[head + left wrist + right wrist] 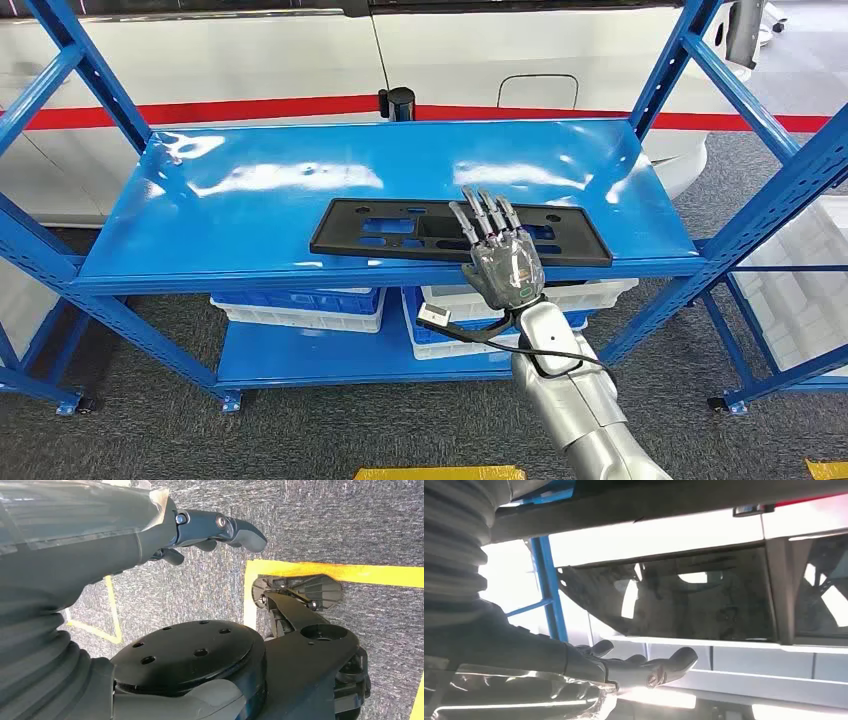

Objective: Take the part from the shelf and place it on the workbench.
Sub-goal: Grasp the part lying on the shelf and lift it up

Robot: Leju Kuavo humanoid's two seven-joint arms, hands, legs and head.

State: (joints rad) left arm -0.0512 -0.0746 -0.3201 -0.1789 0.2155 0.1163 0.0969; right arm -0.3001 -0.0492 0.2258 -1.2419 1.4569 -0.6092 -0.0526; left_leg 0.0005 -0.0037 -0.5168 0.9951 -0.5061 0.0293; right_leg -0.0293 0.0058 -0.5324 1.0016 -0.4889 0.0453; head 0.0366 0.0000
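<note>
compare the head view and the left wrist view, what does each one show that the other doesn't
Head view alone: the blue shelf, the black part lying on it, white bins below, and the right hand reaching over the part's front edge. Left wrist view alone: the left hand, hanging over yellow floor tape. Shared: grey carpet.

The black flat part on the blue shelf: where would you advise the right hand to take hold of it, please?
Probably along its near long edge, coming from the shelf's front. The black part lies flat on the blue shelf, long and thin, with that edge close to the shelf's front lip. The right hand already reaches over that edge, fingers spread above its right half; a grip nearer the middle may balance it better.
</note>
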